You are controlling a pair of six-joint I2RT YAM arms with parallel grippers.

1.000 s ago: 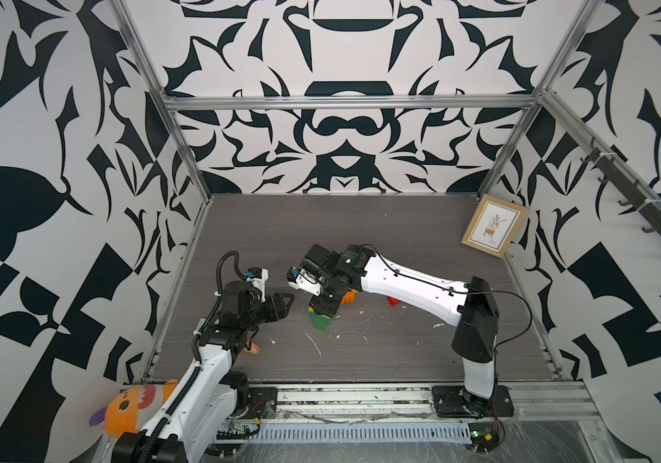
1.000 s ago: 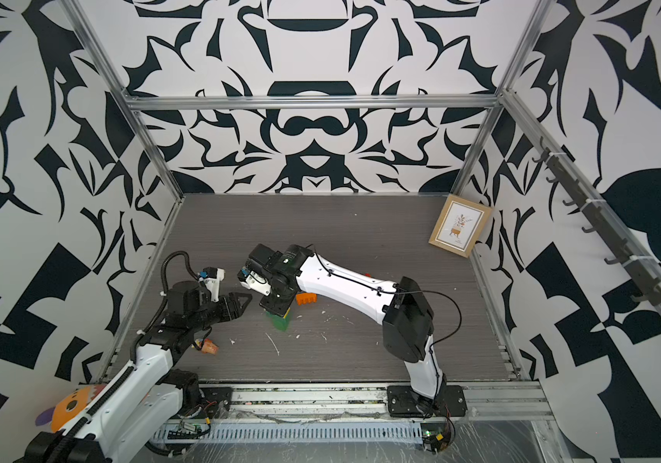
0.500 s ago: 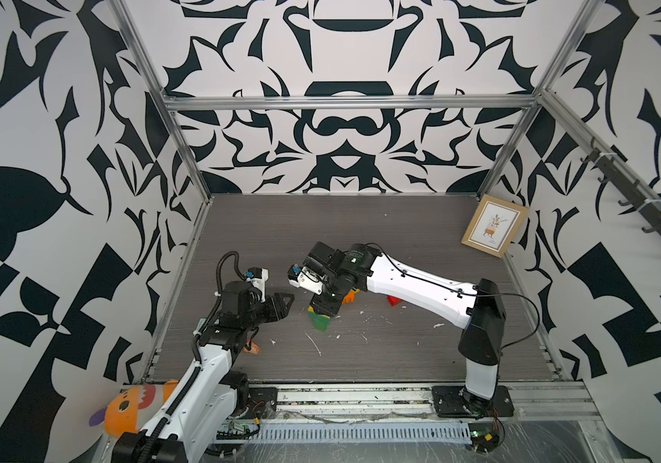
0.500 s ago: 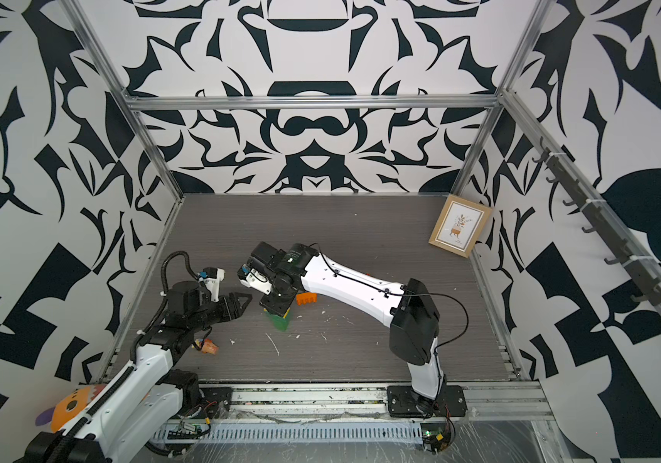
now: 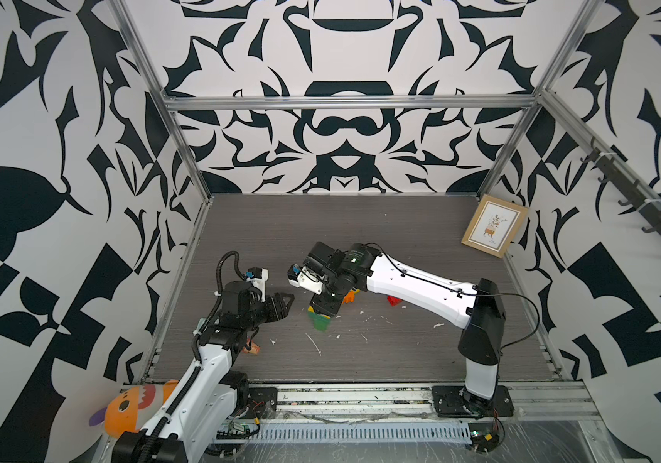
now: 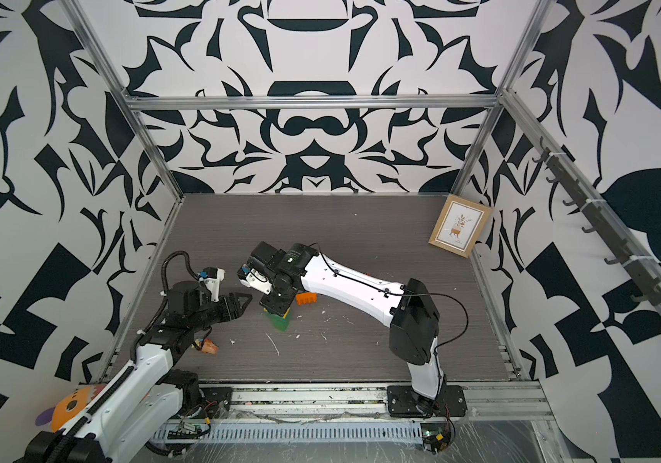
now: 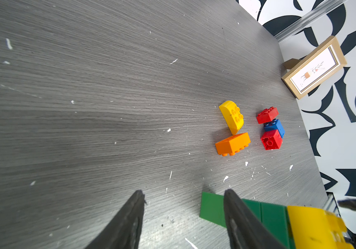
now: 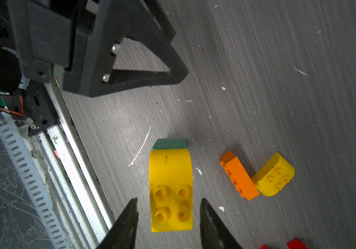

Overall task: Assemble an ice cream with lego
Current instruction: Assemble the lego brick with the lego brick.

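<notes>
A yellow rounded lego brick caps a stack of green bricks, seen in both top views. My right gripper is open around the yellow brick, with a gap on each side. My left gripper is open and empty just left of the stack; one of its fingers covers part of the green. Loose lego lies beyond: another yellow rounded brick, an orange brick, two red bricks and a blue one.
A small cone-shaped toy lies by the left arm. A framed picture leans on the right wall at the back. A plush toy sits outside the front left corner. White flecks dot the grey table.
The right arm's elbow has shifted slightly to the right while its gripper stays over the stack. The left arm has not moved.
</notes>
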